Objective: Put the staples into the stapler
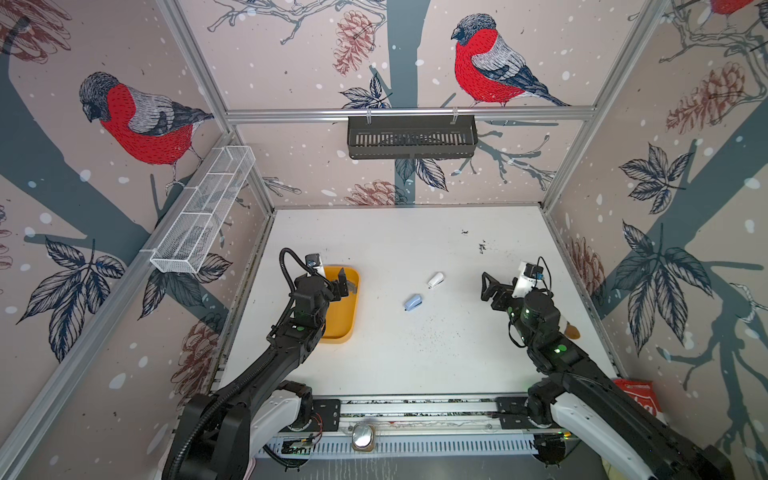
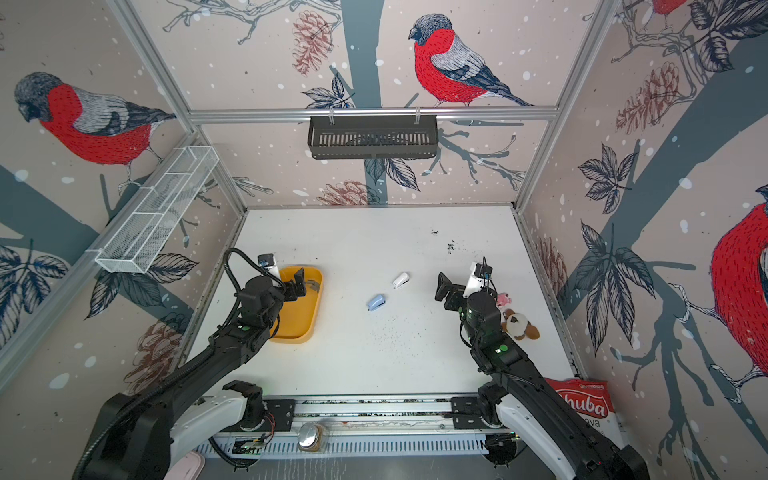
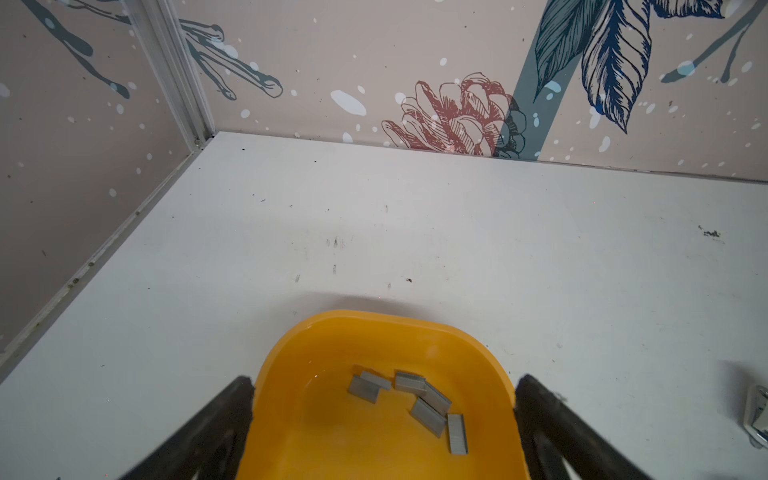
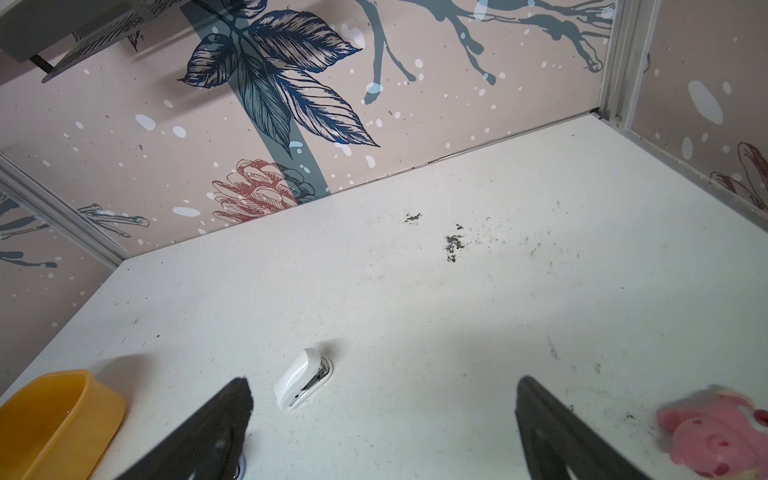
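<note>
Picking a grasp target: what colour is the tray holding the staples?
The tray is plain yellow-orange, no pattern. It shows best in the left wrist view.

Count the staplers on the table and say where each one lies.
2. The white stapler lies farther from the robot; the blue stapler lies apart from it, nearer the robot and toward the yellow tray. Others may be hidden.
</note>
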Controlling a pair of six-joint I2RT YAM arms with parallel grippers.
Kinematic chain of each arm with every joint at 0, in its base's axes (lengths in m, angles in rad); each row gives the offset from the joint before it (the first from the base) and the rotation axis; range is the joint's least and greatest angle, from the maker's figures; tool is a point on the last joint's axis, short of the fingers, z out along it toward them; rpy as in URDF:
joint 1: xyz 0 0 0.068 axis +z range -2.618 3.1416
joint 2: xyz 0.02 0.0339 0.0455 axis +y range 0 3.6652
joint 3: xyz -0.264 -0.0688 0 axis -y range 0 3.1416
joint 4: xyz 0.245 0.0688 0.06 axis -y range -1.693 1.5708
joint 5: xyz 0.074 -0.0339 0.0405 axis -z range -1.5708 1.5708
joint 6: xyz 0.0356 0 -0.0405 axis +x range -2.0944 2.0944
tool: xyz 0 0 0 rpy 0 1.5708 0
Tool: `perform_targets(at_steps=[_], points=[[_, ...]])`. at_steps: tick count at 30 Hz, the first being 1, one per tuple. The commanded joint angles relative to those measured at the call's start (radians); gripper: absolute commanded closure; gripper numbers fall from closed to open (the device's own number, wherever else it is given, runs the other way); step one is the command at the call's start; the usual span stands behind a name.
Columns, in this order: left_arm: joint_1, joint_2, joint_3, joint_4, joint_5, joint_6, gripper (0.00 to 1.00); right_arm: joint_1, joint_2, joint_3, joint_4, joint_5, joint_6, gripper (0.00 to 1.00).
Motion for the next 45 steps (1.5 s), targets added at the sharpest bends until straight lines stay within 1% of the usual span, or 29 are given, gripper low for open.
perform_targets(at_steps=[1,4,9,13,15,18,25,35,39,42,45], points=[[0.069,0.006,0.060,-0.112,-0.048,-0.094,0.03,-0.004,0.009,0.012,0.031,-0.017,-0.019,0.01],[0.142,0.023,0.097,-0.215,0.021,-0.170,0.03,-0.006,0.024,0.017,0.028,-0.052,-0.014,0.01],[0.188,0.041,0.108,-0.287,0.100,-0.249,0.03,-0.005,0.038,0.021,0.025,-0.086,-0.010,0.01],[0.243,0.095,0.115,-0.307,0.193,-0.286,0.03,-0.007,0.032,0.023,0.021,-0.103,-0.025,0.01],[0.255,0.110,0.105,-0.296,0.209,-0.291,0.03,-0.008,0.030,0.024,0.022,-0.107,-0.027,0.01],[0.261,0.125,0.082,-0.257,0.239,-0.295,0.03,-0.010,0.030,0.025,0.018,-0.112,-0.029,0.01],[0.266,0.144,0.029,-0.172,0.270,-0.327,0.03,-0.013,0.039,0.018,0.013,-0.129,-0.033,0.01],[0.265,0.162,0.016,-0.142,0.429,-0.368,0.03,-0.014,0.055,0.026,-0.006,-0.129,-0.025,0.01],[0.264,0.163,0.001,-0.119,0.520,-0.395,0.03,-0.014,0.064,0.031,-0.001,-0.133,-0.017,0.01],[0.242,0.154,0.001,-0.099,0.543,-0.407,0.03,-0.013,0.072,0.031,0.006,-0.134,-0.018,0.01],[0.223,0.182,0.004,-0.048,0.583,-0.420,0.03,-0.013,0.078,0.030,0.011,-0.134,-0.022,0.01]])
